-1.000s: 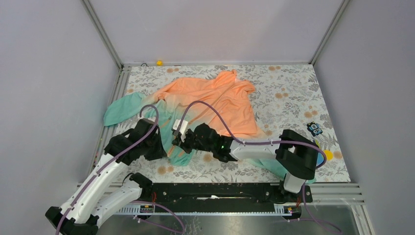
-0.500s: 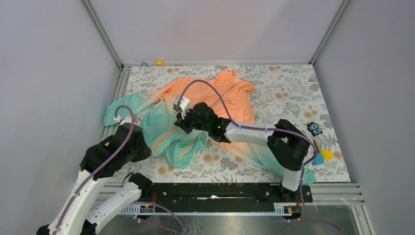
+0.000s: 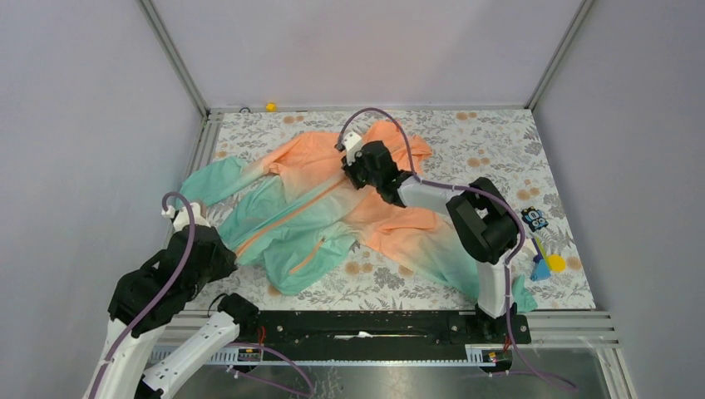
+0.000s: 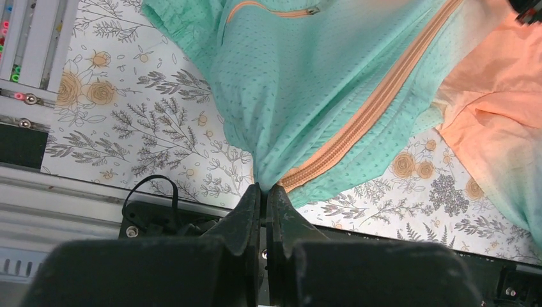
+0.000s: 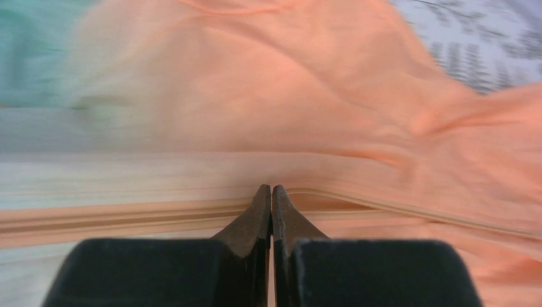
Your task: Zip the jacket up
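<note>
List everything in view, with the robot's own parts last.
jacket: one, orange fading to teal, spread across the table's middle
table: one, grey floral pattern, under everything
small object: one, yellow, far edge
small item: one, dark blue, right side
small piece: one, yellow and blue, near right edge
left pincer: one, black, shut on the jacket's teal hem beside the zipper
right pincer: one, black, shut on the jacket at its zipper, in the orange part

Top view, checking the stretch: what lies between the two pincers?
The jacket, teal front up, with its orange zipper spanning from the left pincer to the right pincer. The top view shows it.
</note>
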`<state>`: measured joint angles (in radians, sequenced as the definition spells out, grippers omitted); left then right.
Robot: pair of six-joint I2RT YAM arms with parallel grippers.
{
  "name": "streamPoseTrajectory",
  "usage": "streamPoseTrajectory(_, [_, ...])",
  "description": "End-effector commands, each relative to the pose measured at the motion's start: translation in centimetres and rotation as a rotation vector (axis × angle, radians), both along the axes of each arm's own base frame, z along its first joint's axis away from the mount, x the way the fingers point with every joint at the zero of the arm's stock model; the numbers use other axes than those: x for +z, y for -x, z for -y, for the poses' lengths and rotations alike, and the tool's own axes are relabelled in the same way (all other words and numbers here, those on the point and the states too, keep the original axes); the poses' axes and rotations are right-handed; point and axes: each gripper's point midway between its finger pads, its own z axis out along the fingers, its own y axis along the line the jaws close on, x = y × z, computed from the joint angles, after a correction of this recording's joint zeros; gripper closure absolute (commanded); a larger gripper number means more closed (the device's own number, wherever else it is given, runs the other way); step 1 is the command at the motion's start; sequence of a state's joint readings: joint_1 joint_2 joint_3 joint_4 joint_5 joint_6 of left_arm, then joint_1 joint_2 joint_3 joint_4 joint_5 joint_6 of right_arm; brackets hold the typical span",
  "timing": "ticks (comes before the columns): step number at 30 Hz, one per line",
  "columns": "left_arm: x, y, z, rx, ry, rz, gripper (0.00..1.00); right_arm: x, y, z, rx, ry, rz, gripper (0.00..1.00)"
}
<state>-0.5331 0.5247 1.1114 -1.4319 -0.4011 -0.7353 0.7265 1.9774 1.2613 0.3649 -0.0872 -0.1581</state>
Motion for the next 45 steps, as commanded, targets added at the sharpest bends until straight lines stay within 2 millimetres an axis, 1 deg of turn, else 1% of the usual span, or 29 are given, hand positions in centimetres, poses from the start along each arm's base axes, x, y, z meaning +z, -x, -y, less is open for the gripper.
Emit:
streamPoseTrajectory(1, [0.9, 0.5, -1.5, 0.013, -0.043, 0.053, 1.00, 0.1, -7.4, 6.9, -0.158, 0.165, 0.121, 1.00])
streamPoseTrajectory(2, [0.8, 0.6, -1.5, 0.010, -0.038, 0.055, 1.00, -0.3, -8.3, 8.1, -0.182, 0.208, 0.128, 1.00])
streamPoseTrajectory(3, [0.7, 0.7, -1.4, 0.006, -0.032, 0.057, 1.00, 0.3, -9.5, 9.1, -0.209, 0.242, 0.157, 1.00])
streamPoseTrajectory(6, [0.5, 0.9, -1.3, 0.000, -0.019, 0.061, 1.00, 0.8, -12.2, 11.5, -0.254, 0.327, 0.226, 1.00])
streamPoseTrajectory(12, [-0.3, 1.2, -0.8, -0.040, -0.015, 0.036, 1.00, -0.1, -18.0, 17.4, -0.385, 0.408, 0.247, 1.00])
streamPoseTrajectory(14, [-0.4, 1.3, -0.7, -0.054, -0.017, 0.030, 1.00, -0.5, -19.7, 19.5, -0.439, 0.439, 0.253, 1.00])
streamPoseTrajectory(17, [-0.3, 1.2, -0.6, -0.057, -0.019, 0.029, 1.00, -0.8, -21.8, 22.1, -0.488, 0.447, 0.266, 1.00])
streamPoseTrajectory(18, [-0.4, 1.2, -0.6, -0.060, -0.018, 0.026, 1.00, -1.1, -22.5, 23.3, -0.510, 0.450, 0.265, 1.00])
streamPoseTrajectory(20, [-0.8, 1.2, -0.3, -0.067, -0.015, 0.018, 1.00, -1.0, -23.4, 24.2, -0.531, 0.451, 0.274, 1.00])
streamPoseTrajectory(21, [-1.0, 1.1, -0.2, -0.071, -0.012, 0.014, 1.00, -0.9, -23.7, 24.3, -0.529, 0.448, 0.277, 1.00])
streamPoseTrajectory(24, [-1.4, 0.8, 0.6, -0.095, 0.006, 0.001, 1.00, -1.0, -23.8, 23.2, -0.495, 0.414, 0.248, 1.00])
streamPoseTrajectory(25, [-1.5, 0.7, 1.2, -0.112, 0.018, -0.004, 1.00, -0.8, -23.8, 22.8, -0.500, 0.384, 0.226, 0.96])
streamPoseTrajectory(26, [-1.6, 0.5, 1.7, -0.127, 0.031, -0.008, 1.00, 0.0, -23.7, 22.6, -0.515, 0.346, 0.206, 0.79])
streamPoseTrajectory(27, [-1.6, 0.2, 2.2, -0.142, 0.046, -0.010, 0.94, 0.3, -23.2, 22.2, -0.504, 0.320, 0.170, 0.50])
streamPoseTrajectory(28, [-1.5, 0.0, 2.6, -0.148, 0.058, -0.011, 0.80, 0.8, -22.5, 21.7, -0.494, 0.293, 0.127, 0.32])
streamPoseTrajectory(29, [-1.3, -0.2, 2.9, -0.148, 0.071, -0.008, 0.65, 1.7, -21.6, 21.4, -0.495, 0.251, 0.091, 0.23])
streamPoseTrajectory(30, [-1.2, -0.3, 3.1, -0.145, 0.079, -0.007, 0.55, 2.4, -20.4, 21.1, -0.495, 0.213, 0.049, 0.16])
streamPoseTrajectory(31, [-1.1, -0.3, 3.2, -0.146, 0.085, -0.005, 0.49, 3.3, -19.1, 20.8, -0.504, 0.172, 0.015, 0.08])
streamPoseTrajectory(32, [-1.1, -0.4, 3.2, -0.147, 0.083, -0.009, 0.46, 4.5, -17.6, 20.7, -0.522, 0.129, -0.008, 0.01])
streamPoseTrajectory(34, [-1.0, -0.4, 3.0, -0.138, 0.070, -0.016, 0.43, 7.1, -14.2, 20.4, -0.548, 0.047, -0.051, 0.01])
streamPoseTrajectory(35, [-0.5, -0.4, 2.8, -0.129, 0.071, -0.002, 0.42, 8.4, -12.3, 20.4, -0.566, 0.013, -0.076, 0.01])
streamPoseTrajectory(36, [0.2, -0.6, 2.7, -0.126, 0.077, 0.025, 0.36, 9.7, -10.5, 20.4, -0.597, -0.028, -0.102, 0.00])
streamPoseTrajectory(38, [1.9, -1.0, 2.7, -0.135, 0.084, 0.081, 0.32, 12.2, -6.9, 20.8, -0.669, -0.105, -0.179, 0.01])
streamPoseTrajectory(39, [2.8, -1.3, 3.0, -0.149, 0.091, 0.111, 0.32, 13.5, -5.0, 20.8, -0.672, -0.139, -0.227, 0.01])
streamPoseTrajectory(40, [4.1, -1.8, 3.5, -0.173, 0.111, 0.152, 0.31, 14.0, -2.6, 20.9, -0.673, -0.153, -0.301, 0.00])
streamPoseTrajectory(42, [6.8, -2.6, 4.7, -0.220, 0.157, 0.237, 0.31, 16.6, 1.2, 21.1, -0.652, -0.217, -0.334, 0.01])
streamPoseTrajectory(43, [8.3, -3.1, 5.3, -0.241, 0.181, 0.284, 0.30, 17.9, 2.9, 21.4, -0.644, -0.248, -0.330, 0.00])
streamPoseTrajectory(44, [9.9, -3.5, 5.9, -0.262, 0.203, 0.332, 0.25, 19.6, 4.6, 21.7, -0.627, -0.287, -0.304, 0.00])
streamPoseTrajectory(45, [11.4, -3.9, 6.4, -0.284, 0.223, 0.374, 0.23, 21.2, 6.4, 22.0, -0.595, -0.317, -0.276, 0.00])
